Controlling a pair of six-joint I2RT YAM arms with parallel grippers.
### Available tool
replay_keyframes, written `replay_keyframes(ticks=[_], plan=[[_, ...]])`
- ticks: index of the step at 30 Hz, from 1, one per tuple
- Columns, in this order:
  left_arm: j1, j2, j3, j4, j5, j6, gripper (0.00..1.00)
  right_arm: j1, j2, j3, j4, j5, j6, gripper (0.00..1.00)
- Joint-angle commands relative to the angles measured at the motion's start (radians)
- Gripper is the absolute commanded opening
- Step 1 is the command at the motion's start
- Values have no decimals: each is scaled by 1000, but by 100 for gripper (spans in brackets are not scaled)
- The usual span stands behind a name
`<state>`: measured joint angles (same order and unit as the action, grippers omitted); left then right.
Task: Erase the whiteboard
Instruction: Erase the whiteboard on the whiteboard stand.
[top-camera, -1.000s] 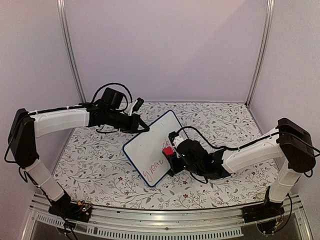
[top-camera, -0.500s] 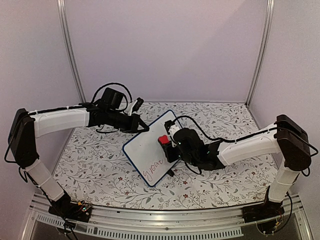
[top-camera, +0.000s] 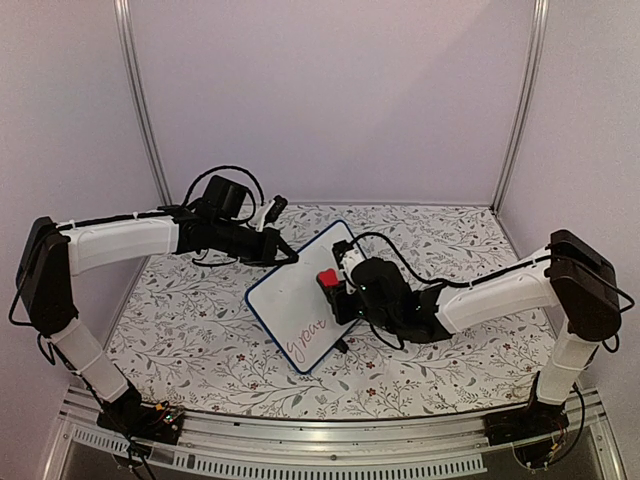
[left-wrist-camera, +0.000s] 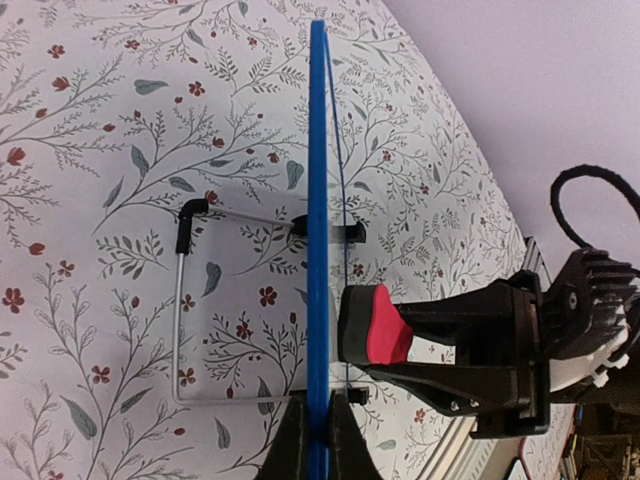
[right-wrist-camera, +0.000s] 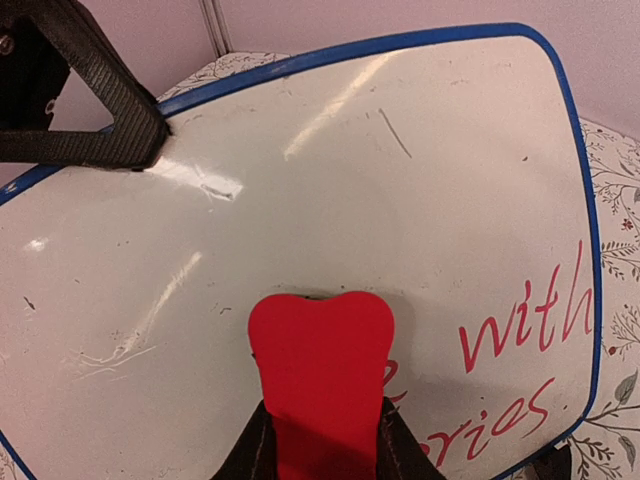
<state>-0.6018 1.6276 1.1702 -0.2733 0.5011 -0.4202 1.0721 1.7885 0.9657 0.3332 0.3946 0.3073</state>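
Observation:
The whiteboard (top-camera: 285, 295) stands tilted on the table, blue-rimmed, with red handwriting (top-camera: 309, 334) on its lower part. My left gripper (top-camera: 291, 258) is shut on the board's upper edge; the left wrist view shows the rim (left-wrist-camera: 318, 200) edge-on between the fingertips (left-wrist-camera: 292, 445). My right gripper (top-camera: 333, 288) is shut on a red eraser (top-camera: 327, 279) pressed against the board's face. In the right wrist view the eraser (right-wrist-camera: 320, 345) sits against the white surface (right-wrist-camera: 350, 150) just left of the red words (right-wrist-camera: 525, 325), and the board's upper and left parts are bare.
A thin wire stand (left-wrist-camera: 181, 300) props the board from behind on the floral tablecloth (top-camera: 440, 250). Pale walls and metal posts (top-camera: 140, 110) close in the back and sides. The right arm's black wrist (left-wrist-camera: 500, 350) is close to the board's front.
My right gripper has carried the eraser up and to the left across the board, away from the lower writing, and has barely moved in the last half second. The left arm and board stay still.

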Motion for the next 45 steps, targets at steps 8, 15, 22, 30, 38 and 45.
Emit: replay_keyframes(ticks=[8,15,22,30,38,45], plan=[[-26,-5,-1,21,57,13,0,-11,-5,-93,-20,-39,46,21],[-26,0,0,22,62,13,0,-10,-11,-129,-12,-46,67,21],[-26,4,2,21,65,13,0,-9,-23,-151,-12,-52,81,21],[-26,3,1,22,63,11,0,-4,-31,-183,-11,-51,98,21],[-27,3,2,21,62,11,0,1,-36,-200,-11,-45,109,21],[-27,6,3,22,66,11,0,2,-40,-208,-13,-38,117,21]])
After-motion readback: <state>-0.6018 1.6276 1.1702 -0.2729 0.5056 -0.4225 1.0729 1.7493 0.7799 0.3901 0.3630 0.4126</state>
